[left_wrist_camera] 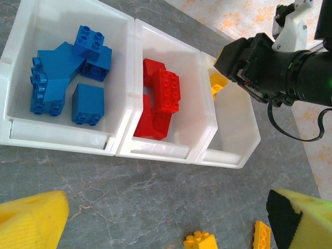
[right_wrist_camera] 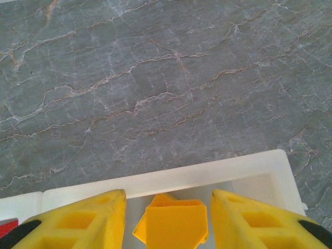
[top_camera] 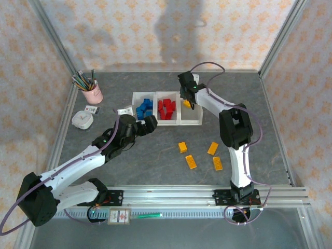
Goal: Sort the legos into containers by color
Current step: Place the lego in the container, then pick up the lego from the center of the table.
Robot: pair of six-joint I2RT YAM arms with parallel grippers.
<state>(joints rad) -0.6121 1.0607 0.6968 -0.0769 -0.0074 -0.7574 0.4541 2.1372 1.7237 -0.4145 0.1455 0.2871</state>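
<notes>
Three containers [left_wrist_camera: 155, 151] sit in a row: blue legos [left_wrist_camera: 62, 72] in the left one, red legos [left_wrist_camera: 161, 96] in the middle, both heaps too overlapped to count. The right gripper [top_camera: 190, 102] hovers over the third bin with one orange-yellow brick [right_wrist_camera: 174, 225] between its fingers, and I cannot tell if it's pinched or freed. Four orange-yellow bricks [top_camera: 191, 161] lie loose on the table [top_camera: 155, 166]. The left gripper [top_camera: 150, 124] gapes wide, holding nothing, just before the blue bin.

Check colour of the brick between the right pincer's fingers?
Orange-yellow; the brick shows best in the right wrist view.
</notes>
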